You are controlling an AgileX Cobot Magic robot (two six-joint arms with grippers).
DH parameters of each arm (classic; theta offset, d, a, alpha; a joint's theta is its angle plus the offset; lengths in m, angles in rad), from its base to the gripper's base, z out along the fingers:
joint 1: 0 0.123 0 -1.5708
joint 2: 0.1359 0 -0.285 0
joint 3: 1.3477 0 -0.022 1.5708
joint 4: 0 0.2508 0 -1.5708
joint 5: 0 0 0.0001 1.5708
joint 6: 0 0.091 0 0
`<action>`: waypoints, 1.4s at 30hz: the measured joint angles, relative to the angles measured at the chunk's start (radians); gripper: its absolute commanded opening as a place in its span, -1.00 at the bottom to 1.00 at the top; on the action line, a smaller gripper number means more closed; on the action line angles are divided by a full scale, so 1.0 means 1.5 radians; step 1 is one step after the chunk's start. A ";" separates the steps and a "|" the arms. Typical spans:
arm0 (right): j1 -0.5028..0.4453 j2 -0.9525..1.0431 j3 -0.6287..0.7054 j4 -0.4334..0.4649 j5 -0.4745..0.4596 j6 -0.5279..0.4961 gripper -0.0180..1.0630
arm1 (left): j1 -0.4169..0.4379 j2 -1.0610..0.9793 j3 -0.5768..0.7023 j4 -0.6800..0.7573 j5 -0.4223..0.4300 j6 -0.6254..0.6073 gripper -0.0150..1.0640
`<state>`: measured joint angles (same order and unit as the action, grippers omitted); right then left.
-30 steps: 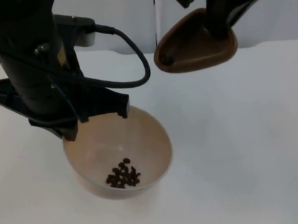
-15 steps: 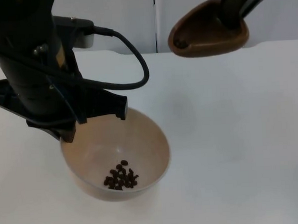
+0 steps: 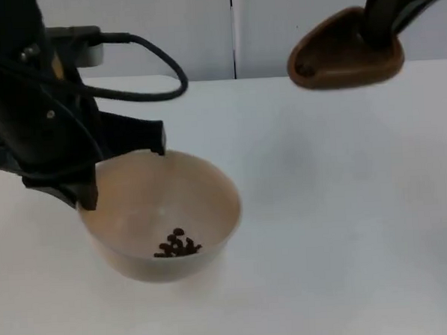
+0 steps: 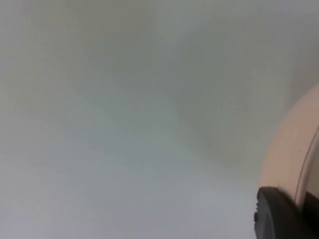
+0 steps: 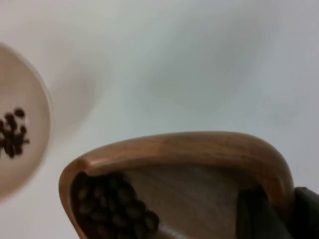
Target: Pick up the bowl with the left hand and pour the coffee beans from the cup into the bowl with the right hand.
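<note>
Beige bowl (image 3: 160,216), clamped at its rim by the left gripper (image 3: 96,170), already holds a few coffee beans (image 3: 176,244), while the right gripper (image 3: 381,24), gripping the wooden cup (image 3: 345,52) well off to the bowl's side, has stopped pouring and is carrying it away with beans left inside and next needs to lower the cup toward the table, away from the bowl.

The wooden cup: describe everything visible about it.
The wooden cup is a brown, teardrop-shaped scoop-like vessel with a smooth rounded rim narrowing to a spout. The right claw grips its wide end, one finger inside the wall, holding it in the air near the partition, away from the bowl. Coffee beans remain heaped at its spout end.
</note>
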<state>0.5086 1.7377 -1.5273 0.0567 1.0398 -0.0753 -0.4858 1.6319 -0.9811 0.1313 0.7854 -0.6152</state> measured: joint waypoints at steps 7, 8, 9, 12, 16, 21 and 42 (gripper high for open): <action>-0.038 0.000 0.124 0.053 -0.094 0.000 -0.96 | 0.057 0.000 0.000 -0.032 -0.028 0.034 -0.98; -0.045 0.000 0.145 0.058 -0.114 0.000 -0.96 | 0.058 0.000 0.000 -0.032 -0.031 0.036 -0.98; -0.050 -0.001 0.164 0.061 -0.133 0.000 -0.96 | 0.060 0.000 0.000 -0.032 -0.036 0.041 -0.98; -0.051 -0.001 0.197 0.063 -0.170 0.005 -0.96 | 0.060 0.000 0.000 -0.039 -0.051 0.049 -0.98; -0.051 -0.001 0.236 0.078 -0.220 0.015 -0.96 | 0.060 0.000 0.000 -0.060 -0.077 0.066 -0.98; -0.051 -0.001 0.237 0.079 -0.242 0.017 -0.96 | 0.060 0.000 0.001 -0.069 -0.095 0.071 -0.98; -0.075 0.020 0.325 0.085 -0.359 0.038 -0.96 | 0.060 0.000 0.091 -0.078 -0.231 0.074 -0.98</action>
<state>0.3963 1.7673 -1.0405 0.1840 0.5018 -0.0180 -0.3961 1.6319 -0.8446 0.0139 0.4385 -0.5042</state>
